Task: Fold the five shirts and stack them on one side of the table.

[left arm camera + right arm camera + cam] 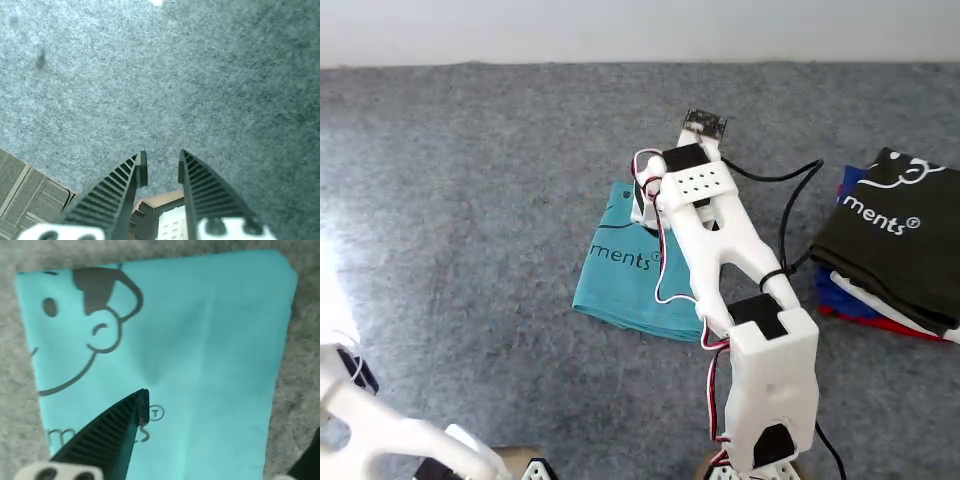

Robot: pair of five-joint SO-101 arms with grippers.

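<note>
Right gripper (225, 432): jaws spread wide, holding nothing, poised over the folded teal shirt (200, 330), which lies near the middle of the table (470, 200). Left gripper (162, 165): jaws slightly parted, empty, over bare surface by the near left corner.

Judgement — the step in hand is picking up the teal shirt for the stack (835, 290) at the right edge. Pinch through all layers at a folded edge and lift level, so the fold holds.

The high view gives the stack's place and its black shirt (890, 230) on top. The right wrist view gives the teal shirt's print and centre crease — partly under the arm from above.
</note>
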